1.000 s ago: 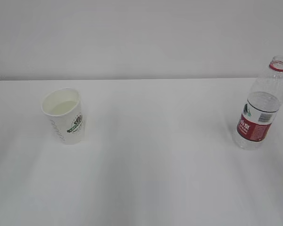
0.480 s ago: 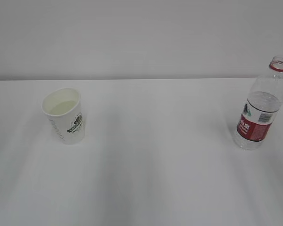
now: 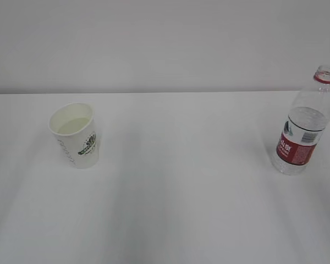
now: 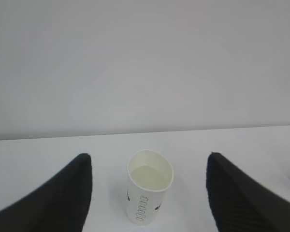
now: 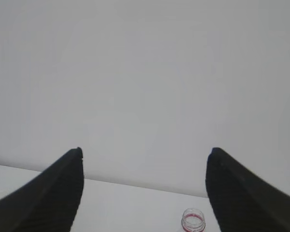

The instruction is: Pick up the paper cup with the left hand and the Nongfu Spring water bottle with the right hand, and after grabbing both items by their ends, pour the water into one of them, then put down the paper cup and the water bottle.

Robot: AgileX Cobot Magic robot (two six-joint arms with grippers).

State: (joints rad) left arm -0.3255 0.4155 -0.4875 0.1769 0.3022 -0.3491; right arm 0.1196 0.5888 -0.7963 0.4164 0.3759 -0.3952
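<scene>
Fingers of both hands are standing spread apart, gripping nothing.

Left hand (image 4: 149, 193) is hovering with its two dark fingers (image 4: 58, 198) wide, and the cup (image 4: 150, 186) is standing upright between them, ahead of the tips, touching neither; water (image 4: 150, 176) is lying inside it. Right hand (image 5: 144, 193) is holding its fingers (image 5: 53, 193) equally wide, with the bottle (image 5: 193, 221) below and just inside the right finger, only its open red-ringed neck showing. Both are sitting well apart on the white table (image 3: 181, 165).
</scene>
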